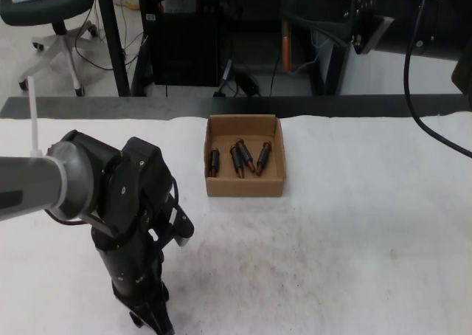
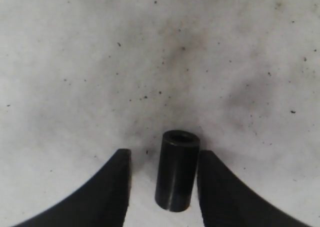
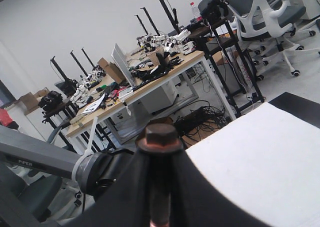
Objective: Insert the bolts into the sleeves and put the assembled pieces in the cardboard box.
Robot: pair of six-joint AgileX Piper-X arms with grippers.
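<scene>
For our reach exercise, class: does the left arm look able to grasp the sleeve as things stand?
Probably yes. The sleeve sits between the open fingers of the left gripper on the bench, and nothing lies between them, so closing should catch it.

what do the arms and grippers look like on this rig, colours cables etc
The left arm has a grey tubular link, with a white zip tie at its end, and black joint housings with a thin black cable looping beside them. The left gripper has two matte black fingers with curved outer edges. The right gripper has black fingers too.
</scene>
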